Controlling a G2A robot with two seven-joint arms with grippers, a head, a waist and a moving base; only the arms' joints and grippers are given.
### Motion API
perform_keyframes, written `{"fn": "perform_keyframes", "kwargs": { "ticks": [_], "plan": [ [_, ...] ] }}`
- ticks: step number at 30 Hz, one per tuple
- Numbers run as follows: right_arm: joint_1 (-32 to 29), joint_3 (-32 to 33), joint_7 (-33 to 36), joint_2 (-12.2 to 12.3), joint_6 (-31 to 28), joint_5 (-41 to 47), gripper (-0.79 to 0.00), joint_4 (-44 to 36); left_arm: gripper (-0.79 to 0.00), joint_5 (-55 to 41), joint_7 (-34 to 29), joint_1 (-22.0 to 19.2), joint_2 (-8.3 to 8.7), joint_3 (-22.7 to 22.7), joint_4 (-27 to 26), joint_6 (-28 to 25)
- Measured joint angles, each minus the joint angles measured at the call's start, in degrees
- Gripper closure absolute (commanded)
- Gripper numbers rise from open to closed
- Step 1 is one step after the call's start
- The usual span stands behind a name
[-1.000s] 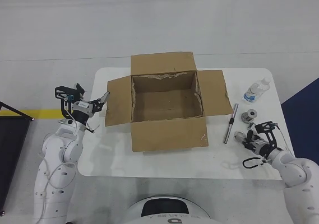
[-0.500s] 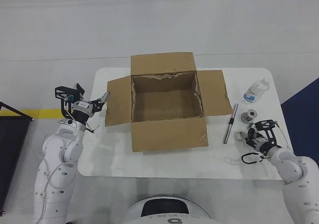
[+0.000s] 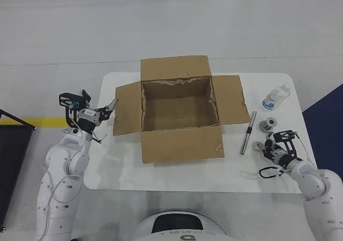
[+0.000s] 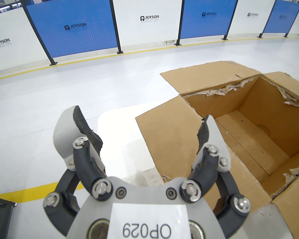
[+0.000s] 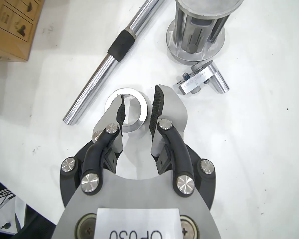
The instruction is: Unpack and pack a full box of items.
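Box (image 3: 177,114) stands open, its bare floor showing.

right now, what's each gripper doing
left gripper: open, holding nothing
right gripper: open, straddling the wall of the metal ring, not yet clamped

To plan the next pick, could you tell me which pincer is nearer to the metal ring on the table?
Right. The right pincer, open, straddles the ring at its wall; the left pincer hangs on the box's left side.
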Motion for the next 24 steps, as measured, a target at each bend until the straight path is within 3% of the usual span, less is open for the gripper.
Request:
{"fn": "perform_keyframes", "kwargs": {
  "ticks": [2, 17, 20, 21, 24],
  "plan": [
    [-0.6, 1.0, -0.5, 0.1, -3.1, 2.4, -0.785, 0.0, -0.785, 0.0, 0.0, 0.0, 0.00, 0.0, 0.0, 0.0],
    [-1.1, 0.5, -0.7, 0.1, -1.0, 0.1, -0.785, -1.7, -0.785, 0.0, 0.0, 0.0, 0.00, 0.0, 0.0, 0.0],
    [-4.1, 1.2, -2.4, 0.1, 3.1, -4.7, -0.529, -5.8, -0.785, 0.0, 0.0, 0.0, 0.00, 0.0, 0.0, 0.0],
    [-5.1, 1.4, -2.8, 0.1, 4.1, -5.8, -0.403, -7.1, -0.785, 0.0, 0.0, 0.0, 0.00, 0.0, 0.0, 0.0],
    [-7.7, 1.8, -3.2, 0.1, 6.8, -9.0, -0.369, -10.7, -0.785, 0.0, 0.0, 0.0, 0.00, 0.0, 0.0, 0.0]
  ]
}}
